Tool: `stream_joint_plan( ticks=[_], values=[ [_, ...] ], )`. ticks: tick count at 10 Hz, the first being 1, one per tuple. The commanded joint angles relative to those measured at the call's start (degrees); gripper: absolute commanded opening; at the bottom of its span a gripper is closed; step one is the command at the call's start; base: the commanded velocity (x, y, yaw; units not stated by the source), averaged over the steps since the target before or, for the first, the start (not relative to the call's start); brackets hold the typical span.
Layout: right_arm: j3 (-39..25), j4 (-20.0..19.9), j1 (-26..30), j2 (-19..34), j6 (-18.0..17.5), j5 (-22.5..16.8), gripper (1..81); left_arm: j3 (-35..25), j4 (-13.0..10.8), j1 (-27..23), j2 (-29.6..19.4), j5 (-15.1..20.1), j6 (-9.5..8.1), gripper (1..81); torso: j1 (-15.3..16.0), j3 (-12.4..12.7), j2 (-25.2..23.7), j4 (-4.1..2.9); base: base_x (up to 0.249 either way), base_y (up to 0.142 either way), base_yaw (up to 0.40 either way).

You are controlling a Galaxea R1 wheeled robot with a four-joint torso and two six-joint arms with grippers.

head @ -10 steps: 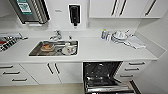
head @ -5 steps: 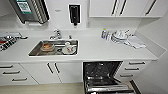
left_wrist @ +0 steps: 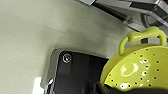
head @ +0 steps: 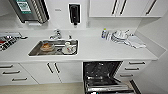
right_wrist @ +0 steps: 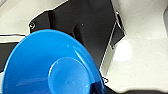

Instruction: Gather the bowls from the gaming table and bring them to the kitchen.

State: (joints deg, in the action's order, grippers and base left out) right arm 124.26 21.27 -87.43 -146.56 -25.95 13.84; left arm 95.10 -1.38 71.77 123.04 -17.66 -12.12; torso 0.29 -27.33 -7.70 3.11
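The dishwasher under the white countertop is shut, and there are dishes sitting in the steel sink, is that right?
Not quite. The dishwasher is open: the head view shows its door folded down and the dark racks inside. The rest holds: it sits under the white countertop, and dishes lie in the steel sink.

Surface: white countertop (head: 95, 51) ran the width of the kitchen, above white drawers and cabinet doors.
Inset: steel sink (head: 35, 51) sat left of centre, holding some dishes (head: 68, 48); tap (head: 57, 33) stood at its back edge.
Right end: stack of plates (head: 119, 36), a small bottle (head: 104, 33) just beside it, a white cloth (head: 136, 42) nearer the wall.
Left end: a tray of dark items (head: 7, 42), too blurred to identify.
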Motion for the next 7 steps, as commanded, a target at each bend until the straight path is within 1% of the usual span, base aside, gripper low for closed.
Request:
stream_joint_plan(
  ticks=[1, 2, 3, 4, 5, 6, 7],
  values=[
    [-1.13, 1.49, 0.54, 1.67, 0.03, -1.72, 1.0, -5.53, -1.00, -15.37, -1.04, 14.98, -0.54, 1.0, 0.00, -1.89, 0.00, 0.00, 0.000, 0.000, 0.000],
    [-1.40, 1.40, 0.54, 1.77, 0.03, -1.18, 1.0, -6.06, -0.91, -19.66, -0.16, 18.80, -0.54, 1.0, 0.00, -4.55, 0.00, 0.00, 0.000, 0.000, 0.000],
    [-1.66, 1.41, 0.54, 1.85, 0.03, -0.92, 1.0, -7.11, -0.56, -23.36, 0.63, 23.27, -0.54, 1.0, 0.00, -5.21, 0.00, 0.00, 0.000, 0.000, 0.000],
    [-1.66, 1.40, 0.54, 1.85, 0.03, -0.83, 1.0, -8.08, -0.47, -27.04, 0.90, 25.57, -0.54, 1.0, -0.02, -6.58, 0.00, 0.00, 0.000, 0.000, 0.000],
    [-1.75, 1.40, 0.54, 1.85, -0.06, -0.30, 1.0, -8.70, -0.29, -30.31, 1.60, 29.94, -0.62, 1.0, 0.02, -3.87, 0.04, 0.00, 0.000, 0.000, 0.000],
    [-1.84, 1.40, 0.63, 1.94, -0.06, -0.21, 1.0, -9.05, 0.32, -33.20, 2.13, 32.60, -0.63, 1.0, 0.05, -4.76, 0.06, 0.00, 0.000, 0.000, 0.000],
    [-1.75, 1.40, 0.54, 1.85, -0.06, -0.21, 1.0, -9.23, 1.46, -35.84, 2.48, 34.27, -0.80, 1.0, 0.06, -5.23, 0.06, 0.00, 0.000, 0.000, 0.000]
  ],
)
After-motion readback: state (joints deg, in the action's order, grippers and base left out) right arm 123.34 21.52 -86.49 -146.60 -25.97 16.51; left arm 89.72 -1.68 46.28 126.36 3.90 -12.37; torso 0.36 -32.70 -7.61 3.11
